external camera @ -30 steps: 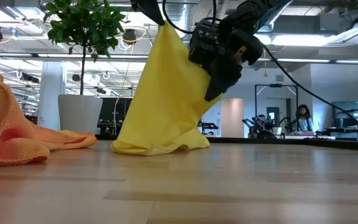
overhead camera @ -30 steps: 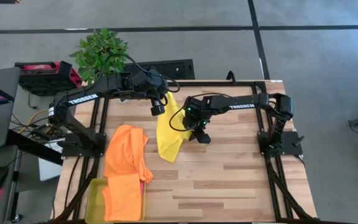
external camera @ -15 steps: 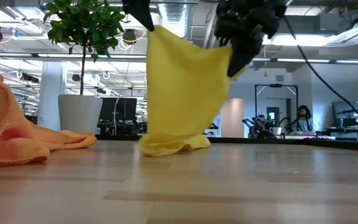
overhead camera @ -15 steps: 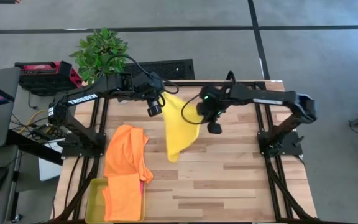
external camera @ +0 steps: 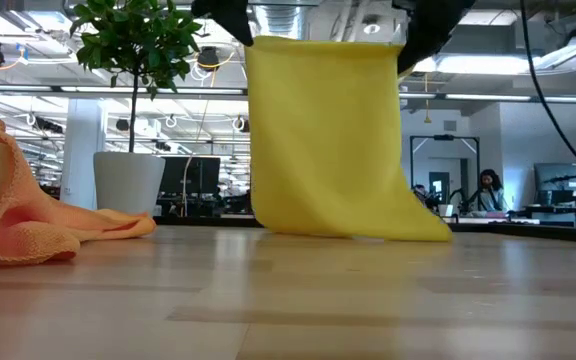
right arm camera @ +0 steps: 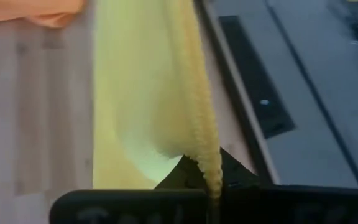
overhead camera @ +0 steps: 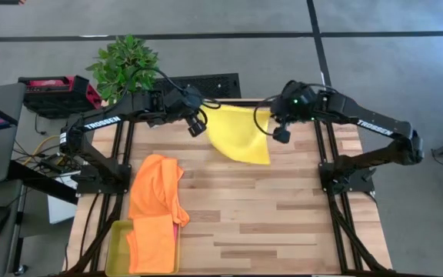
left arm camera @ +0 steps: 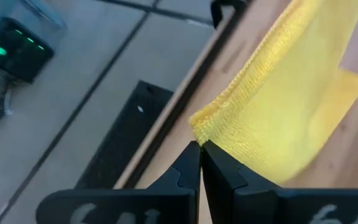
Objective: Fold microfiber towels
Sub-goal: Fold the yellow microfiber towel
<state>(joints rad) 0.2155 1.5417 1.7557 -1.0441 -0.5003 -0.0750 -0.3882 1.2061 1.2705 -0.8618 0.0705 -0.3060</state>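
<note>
- Yellow towel (overhead camera: 241, 135): soft nubby microfiber, held up by 2 top corners over the far part of the table, stretched flat betw. both grippers; hangs as a near-rectangular sheet in low view (external camera: 326, 135), bottom edge resting on the wood w/ one lower corner trailing out to the side.
- Left gripper (overhead camera: 198, 127): at towel's left top corner; wrist view shows fingers clenched on the looped, ribbed hem (left arm camera: 199, 149).
- Right gripper (overhead camera: 281, 133): at the right top corner; dark fingers pinched on the thick fuzzy edge (right arm camera: 211, 180), cloth draping away from it.
- Orange towels (overhead camera: 156, 188): crumpled, floppy heap on table's left-front part, well apart from the yellow one; lower part lies in the tray. Low view shows soft folds (external camera: 28, 225) at left.
- A bit of pink (overhead camera: 178, 225) peeks out beside the orange heap.
- Tray (overhead camera: 116, 248): rigid translucent yellow-green rectangle, front-left corner.
- Table (overhead camera: 283, 223): pale wood planks, black frame rails.
- Potted plant (overhead camera: 125, 65): leafy green, beyond the far-left corner.
- Person (external camera: 488, 190) far off in room, small.
</note>
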